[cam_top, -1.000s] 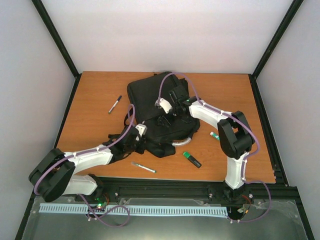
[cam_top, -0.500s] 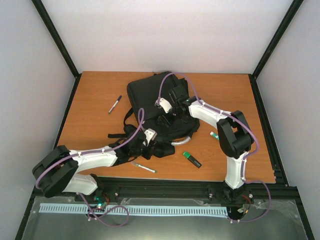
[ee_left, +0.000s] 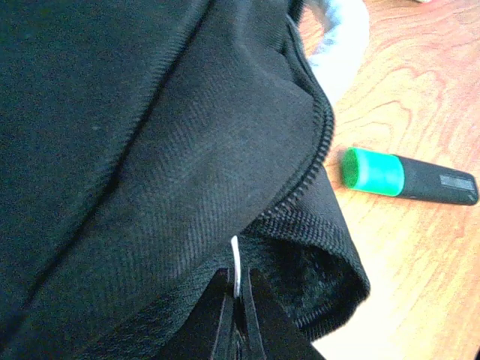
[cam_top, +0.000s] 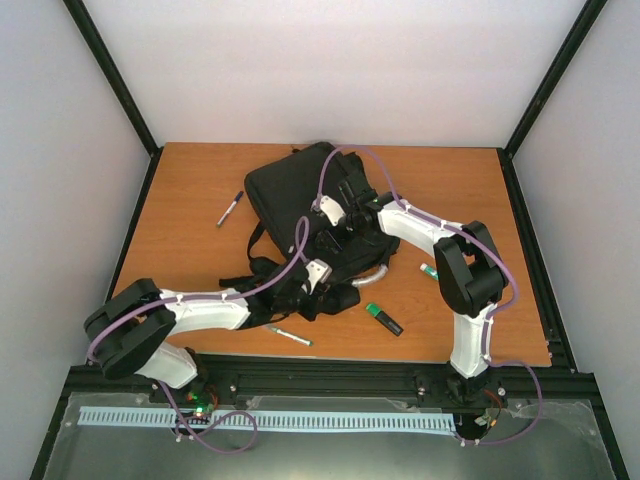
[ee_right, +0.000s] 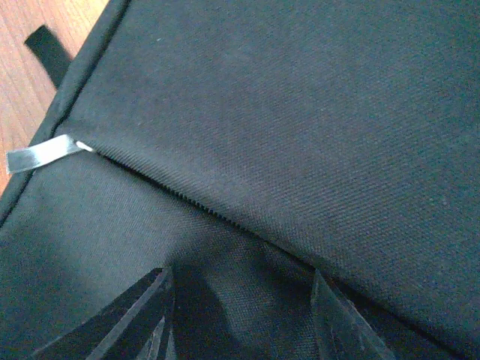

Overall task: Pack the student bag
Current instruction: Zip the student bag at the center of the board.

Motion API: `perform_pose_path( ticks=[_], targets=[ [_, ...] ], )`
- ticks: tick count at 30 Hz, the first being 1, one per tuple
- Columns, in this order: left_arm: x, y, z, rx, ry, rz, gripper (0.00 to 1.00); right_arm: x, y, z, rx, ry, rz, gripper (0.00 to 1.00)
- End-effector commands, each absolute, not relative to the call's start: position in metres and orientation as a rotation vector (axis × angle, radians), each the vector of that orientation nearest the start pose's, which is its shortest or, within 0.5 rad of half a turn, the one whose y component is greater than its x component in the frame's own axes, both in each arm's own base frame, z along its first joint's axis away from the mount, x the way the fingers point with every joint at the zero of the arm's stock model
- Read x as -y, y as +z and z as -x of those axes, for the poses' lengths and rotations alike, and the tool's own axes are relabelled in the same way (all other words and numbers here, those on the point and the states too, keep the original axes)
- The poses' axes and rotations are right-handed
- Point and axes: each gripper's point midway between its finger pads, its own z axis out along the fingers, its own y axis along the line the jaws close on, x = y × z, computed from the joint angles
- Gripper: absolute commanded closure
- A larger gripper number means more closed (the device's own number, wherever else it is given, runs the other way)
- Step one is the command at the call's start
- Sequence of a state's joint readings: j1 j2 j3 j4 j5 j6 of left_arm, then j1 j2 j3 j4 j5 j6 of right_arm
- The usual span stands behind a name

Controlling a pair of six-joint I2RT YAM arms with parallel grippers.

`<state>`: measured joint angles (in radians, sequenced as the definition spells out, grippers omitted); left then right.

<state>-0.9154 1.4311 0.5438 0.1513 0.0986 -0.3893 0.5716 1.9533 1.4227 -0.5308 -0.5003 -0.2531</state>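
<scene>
Mid-bench, toward the far edge, the large black fabric student bag (cam_top: 285, 190) is lying flat on the brown wooden bench (cam_top: 470, 190), its grey curved handle (cam_top: 372, 277) facing the near edge. The left gripper (ee_left: 238, 289) is pinching fully closed on a thin pale zip tab (ee_left: 235, 259) at the bag's near-side zip. The right gripper (ee_right: 244, 319) is standing half spread over the bag's flat top panel, gripping nothing; contact with the fabric cannot be told. A black highlighter with a green cap (ee_left: 409, 178) is lying near the bag's near-right corner.
</scene>
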Motion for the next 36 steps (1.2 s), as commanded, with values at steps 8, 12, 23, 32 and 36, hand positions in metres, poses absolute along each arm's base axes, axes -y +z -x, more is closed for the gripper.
perform_pose_path(
  ticks=[8,12,23,32,36],
  targets=[
    [0.373,0.104,-0.170,-2.127,-1.021,-0.938,0.96,-0.303,0.050,-0.348,-2.467,0.700,1.184,0.48],
    [0.366,0.095,-0.181,-2.197,-0.940,-0.859,0.82,-0.299,0.064,-0.349,-2.442,0.722,1.167,0.48],
    [0.323,0.149,-0.176,-2.228,-0.884,-0.704,0.40,-0.254,0.191,-0.333,-2.172,0.699,1.073,0.35],
    [0.260,0.228,-0.207,-2.167,-0.657,-0.341,0.00,-0.228,0.256,-0.261,-2.013,0.696,1.218,0.27],
    [0.220,0.228,-0.226,-2.229,-0.491,-0.061,0.00,-0.217,0.260,-0.238,-2.035,0.689,1.285,0.31]
  ],
)
